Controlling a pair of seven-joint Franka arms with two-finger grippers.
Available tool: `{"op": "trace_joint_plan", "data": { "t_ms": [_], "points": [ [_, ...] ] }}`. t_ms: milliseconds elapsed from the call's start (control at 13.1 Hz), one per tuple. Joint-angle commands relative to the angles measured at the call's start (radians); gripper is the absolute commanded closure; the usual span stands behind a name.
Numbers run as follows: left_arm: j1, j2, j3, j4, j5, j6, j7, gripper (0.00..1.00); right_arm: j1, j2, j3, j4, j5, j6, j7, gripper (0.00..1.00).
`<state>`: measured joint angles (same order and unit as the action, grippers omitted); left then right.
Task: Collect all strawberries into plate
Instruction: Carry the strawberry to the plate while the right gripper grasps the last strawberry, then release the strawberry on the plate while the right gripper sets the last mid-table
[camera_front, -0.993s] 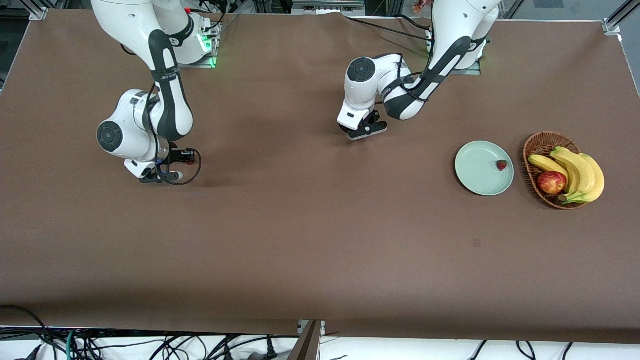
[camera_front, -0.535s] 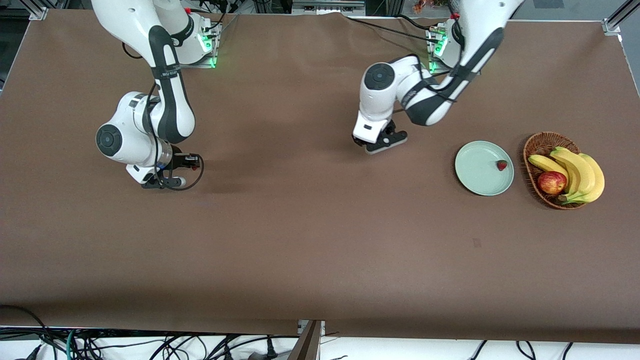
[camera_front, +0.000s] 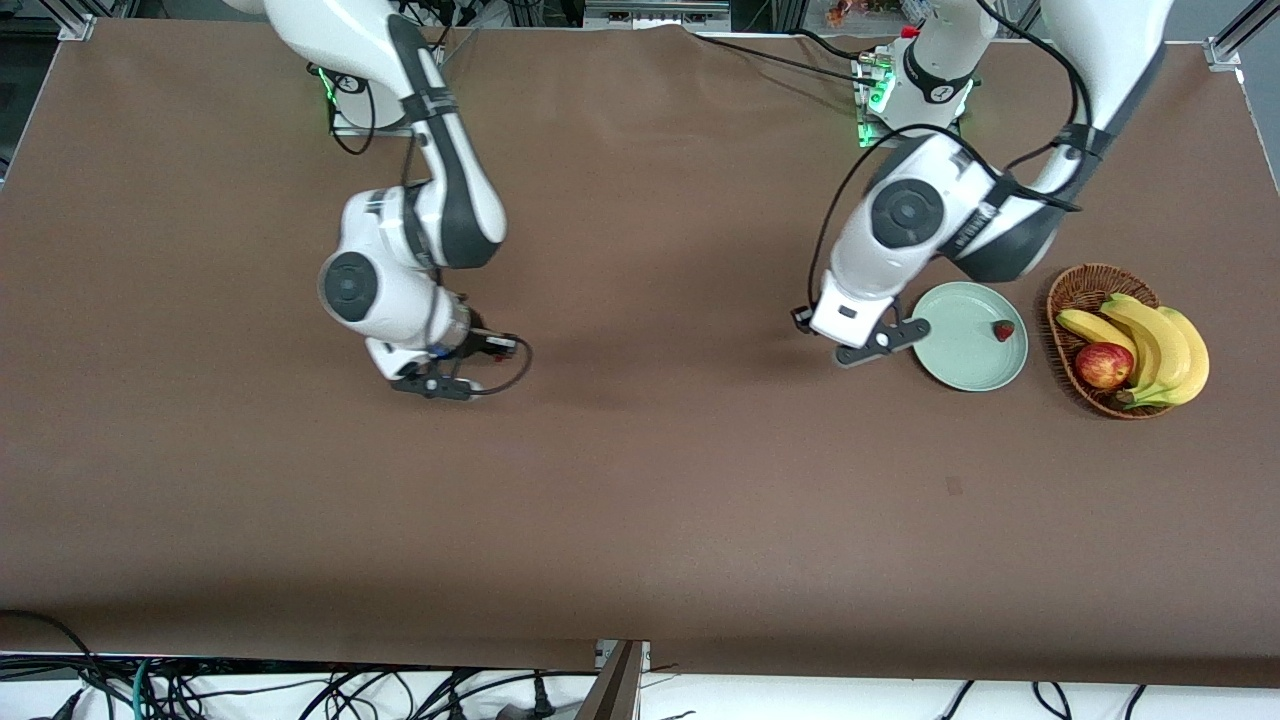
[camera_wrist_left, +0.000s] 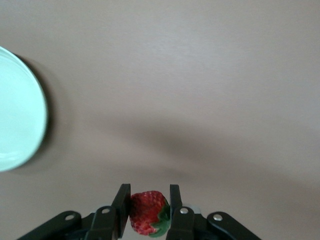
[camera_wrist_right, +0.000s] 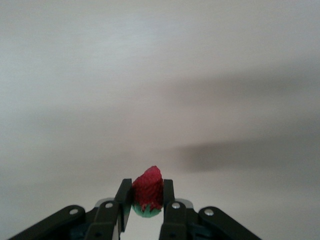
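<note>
Brown cloth-covered counter (camera_front: 640, 520); woven wicker basket (camera_front: 1072, 290) at the left arm's end, holding yellow bananas (camera_front: 1160, 345) and a red-yellow apple (camera_front: 1103, 365). Beside it, the round pale mint-green plate (camera_front: 955, 355) carries one small red strawberry (camera_front: 1003, 330). Left gripper (camera_front: 868, 345) hangs just beside the plate, jaws clenched on a second red strawberry (camera_wrist_left: 148, 212) lodged between them. Right gripper (camera_front: 432, 383) hangs over bare counter, well apart from the plate, jaws grasping a third red strawberry (camera_wrist_right: 148, 192), green cap innermost.
</note>
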<state>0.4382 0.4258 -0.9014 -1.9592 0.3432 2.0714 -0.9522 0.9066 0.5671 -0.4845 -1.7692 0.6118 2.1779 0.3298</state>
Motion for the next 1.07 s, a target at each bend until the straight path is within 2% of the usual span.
{"op": "trace_joint_plan", "data": {
  "t_ms": [0, 153, 306, 382, 535, 764, 841, 917, 993],
  "points": [
    [-0.015, -0.06, 0.169, 0.029, -0.122, -0.051, 0.299, 0.96, -0.009, 0.126, 0.091, 0.193, 0.02, -0.009, 0.254, 0.86],
    [-0.045, -0.105, 0.351, 0.025, -0.22, -0.054, 0.581, 0.96, 0.003, 0.189, 0.161, 0.293, 0.01, 0.022, 0.423, 0.86],
    [-0.093, -0.122, 0.528, 0.014, -0.276, -0.054, 0.803, 0.96, 0.053, 0.241, 0.17, 0.349, 0.011, 0.097, 0.544, 0.86],
    [-0.119, -0.121, 0.592, 0.005, -0.277, -0.047, 0.866, 0.96, 0.082, 0.266, 0.172, 0.362, 0.014, 0.137, 0.595, 0.86],
    [-0.169, -0.116, 0.682, -0.026, -0.277, -0.007, 0.918, 0.96, 0.167, 0.321, 0.172, 0.382, 0.014, 0.274, 0.72, 0.85],
    [-0.254, -0.116, 0.795, -0.139, -0.28, 0.134, 0.952, 0.96, 0.265, 0.421, 0.172, 0.448, 0.01, 0.428, 0.903, 0.82],
    [-0.28, -0.117, 0.818, -0.189, -0.28, 0.194, 0.952, 0.96, 0.277, 0.43, 0.17, 0.459, 0.009, 0.442, 0.941, 0.71],
    [-0.294, -0.124, 0.834, -0.246, -0.291, 0.257, 0.952, 0.95, 0.285, 0.43, 0.17, 0.464, 0.008, 0.453, 0.971, 0.5],
    [-0.303, -0.127, 0.846, -0.286, -0.296, 0.297, 0.952, 0.95, 0.29, 0.428, 0.17, 0.464, 0.006, 0.451, 0.98, 0.33]
  ]
}}
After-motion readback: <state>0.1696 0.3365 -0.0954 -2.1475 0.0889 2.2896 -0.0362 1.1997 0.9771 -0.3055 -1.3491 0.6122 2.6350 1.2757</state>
